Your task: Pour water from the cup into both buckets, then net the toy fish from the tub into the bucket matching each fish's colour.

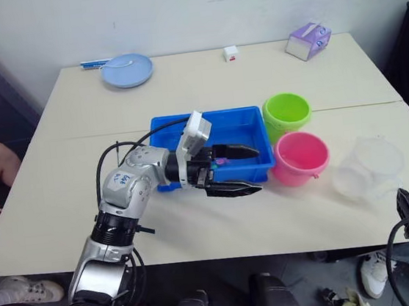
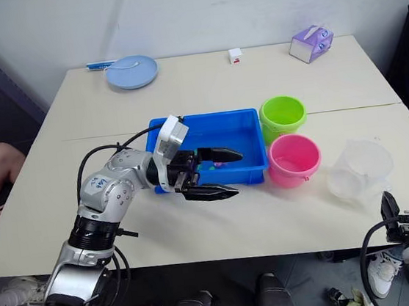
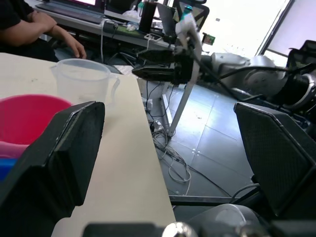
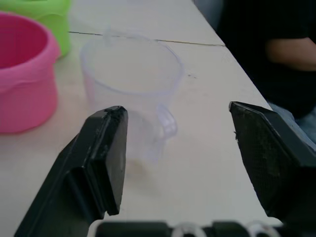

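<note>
The right gripper (image 4: 175, 163) is well above the near edge of the table (image 1: 204, 86), its two black fingers spread wide and holding nothing. Straight ahead of it, between the lines of its fingers, stands the clear measuring cup (image 4: 132, 89), upright, with its handle turned toward the gripper. Beyond the cup, toward the left gripper's side, is the pink bucket (image 1: 300, 157), and just behind that the lime green bucket (image 1: 286, 114); the two buckets are touching or nearly touching. The left gripper (image 1: 237, 170) hovers over the near right corner of the blue tub (image 1: 239, 123), its fingers also open and empty, pointing toward the pink bucket, which is just beyond its fingertips. In the tub, beside the left gripper's fingers, a small pink toy fish (image 1: 223, 163) shows. Much farther, at the back of the table, lie a pale-blue plate (image 1: 127, 70), a small white box (image 1: 231, 53) and a purple tissue box (image 1: 308, 41).
</note>
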Robot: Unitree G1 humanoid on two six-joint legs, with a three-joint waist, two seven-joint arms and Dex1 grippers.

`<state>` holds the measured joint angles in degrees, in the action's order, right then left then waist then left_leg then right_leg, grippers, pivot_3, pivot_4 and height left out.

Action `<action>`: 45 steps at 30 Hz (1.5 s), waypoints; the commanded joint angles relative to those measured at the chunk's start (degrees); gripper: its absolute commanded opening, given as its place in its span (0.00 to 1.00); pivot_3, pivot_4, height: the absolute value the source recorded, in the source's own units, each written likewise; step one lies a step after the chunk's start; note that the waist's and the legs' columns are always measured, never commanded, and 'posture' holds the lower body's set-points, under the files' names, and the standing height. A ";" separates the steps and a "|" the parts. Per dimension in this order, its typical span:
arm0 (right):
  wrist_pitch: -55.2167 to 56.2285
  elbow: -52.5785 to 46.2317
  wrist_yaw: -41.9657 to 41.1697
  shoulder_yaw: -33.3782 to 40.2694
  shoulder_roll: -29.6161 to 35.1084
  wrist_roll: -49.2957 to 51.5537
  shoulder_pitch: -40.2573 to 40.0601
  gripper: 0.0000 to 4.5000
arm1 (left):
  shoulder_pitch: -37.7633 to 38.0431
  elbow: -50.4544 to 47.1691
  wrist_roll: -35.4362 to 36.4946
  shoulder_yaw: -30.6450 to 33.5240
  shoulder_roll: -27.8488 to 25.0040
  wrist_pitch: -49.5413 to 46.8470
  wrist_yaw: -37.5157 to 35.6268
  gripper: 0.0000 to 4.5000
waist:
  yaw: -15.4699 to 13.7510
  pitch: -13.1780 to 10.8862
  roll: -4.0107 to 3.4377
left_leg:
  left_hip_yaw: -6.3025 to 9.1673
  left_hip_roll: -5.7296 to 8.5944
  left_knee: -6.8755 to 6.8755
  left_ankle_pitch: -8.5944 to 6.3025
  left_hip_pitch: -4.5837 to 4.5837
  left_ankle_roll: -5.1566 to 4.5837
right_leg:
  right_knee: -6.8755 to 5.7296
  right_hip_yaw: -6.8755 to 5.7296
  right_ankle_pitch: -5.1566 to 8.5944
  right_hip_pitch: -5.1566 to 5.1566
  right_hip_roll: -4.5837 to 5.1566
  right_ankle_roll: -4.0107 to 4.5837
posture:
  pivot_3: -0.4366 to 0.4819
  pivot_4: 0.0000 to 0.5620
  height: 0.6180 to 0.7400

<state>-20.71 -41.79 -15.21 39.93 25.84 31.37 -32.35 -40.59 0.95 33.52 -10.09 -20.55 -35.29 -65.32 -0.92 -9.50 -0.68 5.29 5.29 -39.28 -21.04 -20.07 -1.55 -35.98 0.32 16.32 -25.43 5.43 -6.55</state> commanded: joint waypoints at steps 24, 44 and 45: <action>-6.43 21.24 -36.85 -44.30 16.26 3.52 59.96 1.00 | 59.73 -35.26 -0.45 39.74 -7.93 -8.80 38.57 1.00 | -2.08 -0.42 0.92 | 0.46 -0.03 0.08 -0.17 0.21 0.06 | 0.42 -0.27 0.02 0.30 0.07 0.13 | 0.48 0.27 1.00; -10.53 7.46 -27.30 -41.94 14.21 -1.62 52.07 1.00 | -1.56 27.90 -18.09 18.57 -16.58 -16.26 49.60 1.00 | -0.12 -0.35 1.04 | 0.47 0.03 0.05 -0.14 -0.15 0.13 | 0.05 -0.91 -0.02 -0.16 0.04 0.14 | 0.48 0.27 1.00; -10.93 6.57 -26.46 -41.66 14.19 -1.59 51.57 1.00 | -4.64 33.27 -19.48 17.27 -15.68 -13.92 49.16 1.00 | -0.25 -0.35 1.04 | 0.47 0.02 0.06 -0.14 -0.16 0.14 | 0.06 -0.94 -0.02 -0.17 0.04 0.14 | 0.48 0.27 1.00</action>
<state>-31.43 -31.85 -43.05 -3.42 40.15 30.07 19.33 -42.36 28.05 16.89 8.51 -36.34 -53.26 -15.88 -1.17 -9.84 0.36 5.80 5.33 -39.23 -21.18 -20.23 -1.41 -35.95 -0.71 16.30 -25.59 5.48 -6.41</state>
